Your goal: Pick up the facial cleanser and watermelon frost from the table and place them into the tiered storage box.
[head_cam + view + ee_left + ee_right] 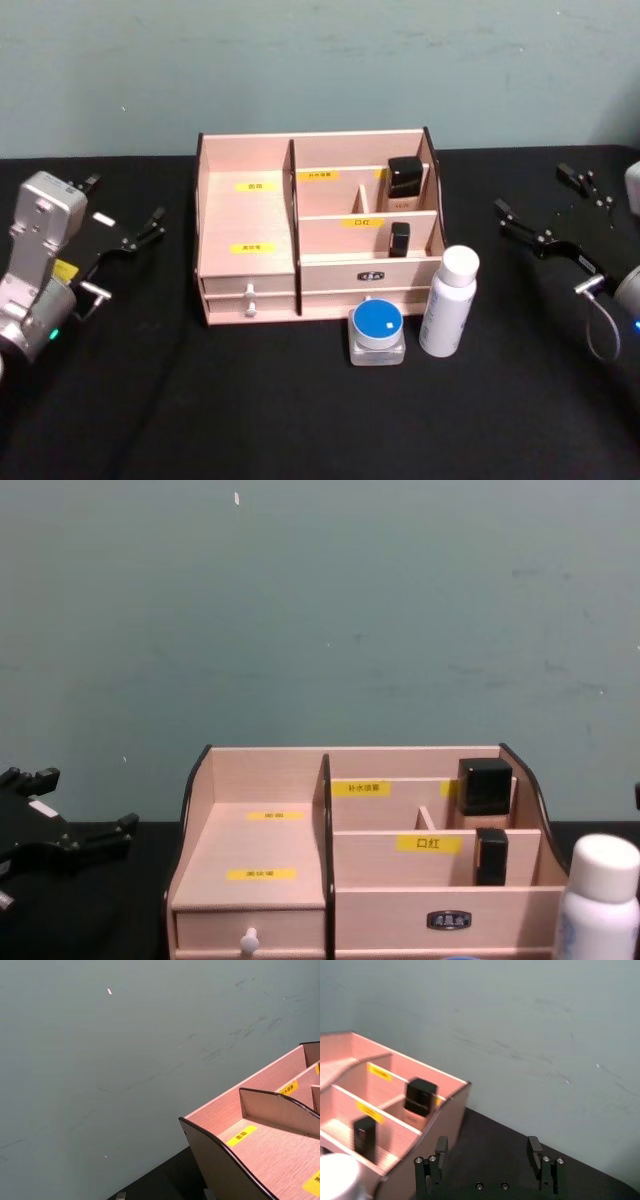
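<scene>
- Where the arms wait at far left and right, the left fingers [148,226] and right fingers [520,226] stand apart, empty.
- White capped facial cleanser bottle [448,305] stands upright just beside the blue-lidded clear watermelon frost jar [377,331], on its right.
- Both sit on the black surface [250,400], near side of the pale-wood tiered storage box [247,215].

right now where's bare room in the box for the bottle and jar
Free in the tiered storage box: the wide left compartment, between left wall and divider, both steps bare; the back row's left cell. Crowded: the right end, where the dark-capped bottle and black tube stand. Left gripper and right gripper sit open at the sides.
</scene>
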